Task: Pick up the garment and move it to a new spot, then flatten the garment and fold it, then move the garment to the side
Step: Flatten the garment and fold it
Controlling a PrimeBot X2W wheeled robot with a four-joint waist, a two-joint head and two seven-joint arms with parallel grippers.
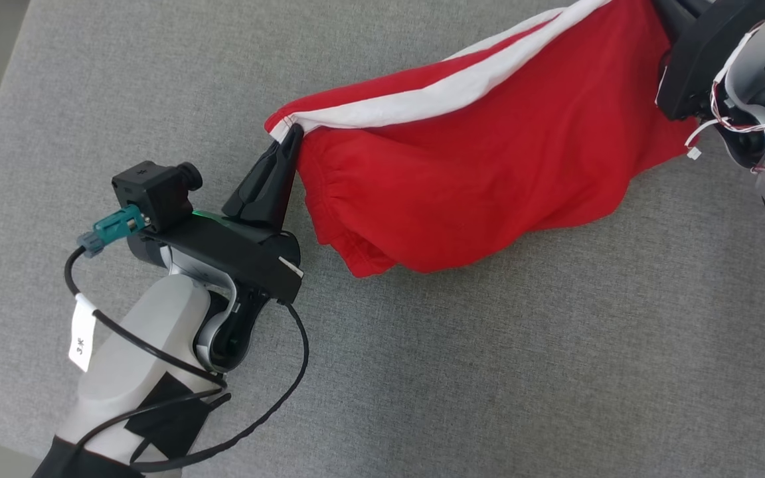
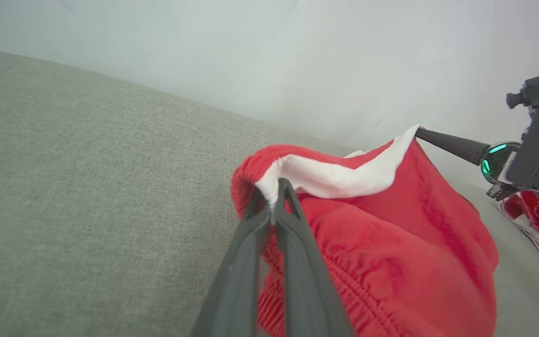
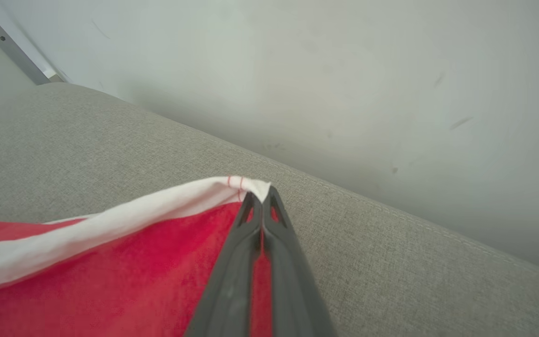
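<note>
Status: garment (image 1: 489,166) is up over the pad (image 1: 123,79), slung between my two arms. It is red cloth with a white band (image 1: 416,99) along the upper edge.

Left jaws: pinched shut on the band's end, at the garment corner toward the pad's left side. The left wrist view shows white cloth squeezed between the two fingers (image 2: 246,243).

Right jaws: shut on the band's other end, toward the pad's back edge by the wall (image 3: 344,70). The right wrist view shows the stitched corner right at my tips.

Garment position: over the middle-to-right of the pad. The upper edge is pulled into a fairly straight line and the body sags below it in a bunched pouch. I cannot tell whether the lowest fold touches the pad.

Progress, my reading:
- The pick-up looks done, with both corners gripped and the cloth raised.
- The carry to a new spot seems to be the step in hand. Nothing tells me whether this is the target spot.
- Not yet done: laying down, flattening (the cloth is doubled and wrinkled, with the gathered waistband (image 1: 336,192) bulging), folding, and moving aside.
- That puts me in the first stage, with most of the work ahead.

Risk: each hold is thin, at the tips alone, so a slip at either corner would drop that side onto the pad.
</note>
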